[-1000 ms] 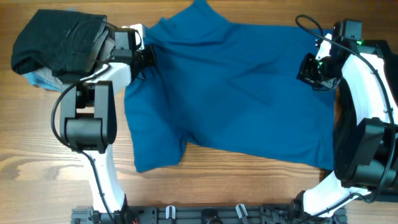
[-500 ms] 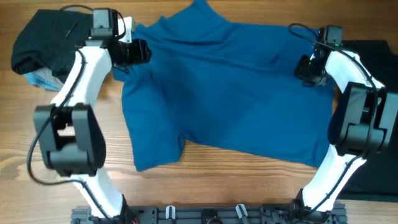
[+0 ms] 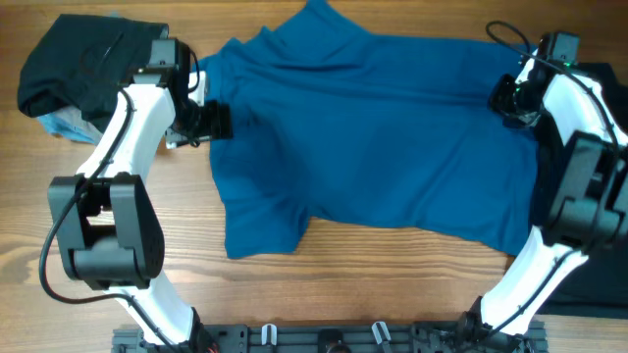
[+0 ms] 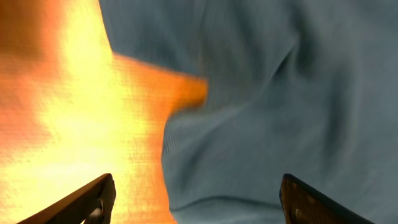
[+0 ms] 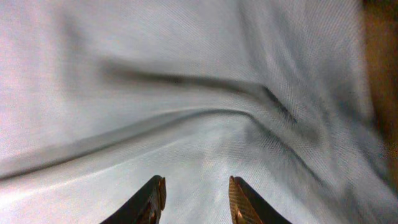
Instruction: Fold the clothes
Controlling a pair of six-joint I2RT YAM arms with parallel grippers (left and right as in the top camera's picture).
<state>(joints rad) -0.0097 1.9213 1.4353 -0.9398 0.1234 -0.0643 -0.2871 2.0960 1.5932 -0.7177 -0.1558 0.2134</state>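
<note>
Blue T-shirt [image 3: 373, 137] lying spread across the wooden table [image 3: 59, 255], a gripper at each side.
It looks soft, light and limp, and would likely drag and wrinkle, so take it by the hem or edge. Left gripper [image 4: 198, 183]: fingers spread wide over the shirt's left edge. Right gripper [image 5: 196, 183]: fingers narrowly parted above cloth (no fold visibly caught).

The light-blue garment [image 3: 59, 126] is mostly hidden under the black garment [image 3: 86, 59], and the blue T-shirt [image 3: 392, 137], blurred in both wrist views, is partly covered by the right arm [image 3: 579, 103].
</note>
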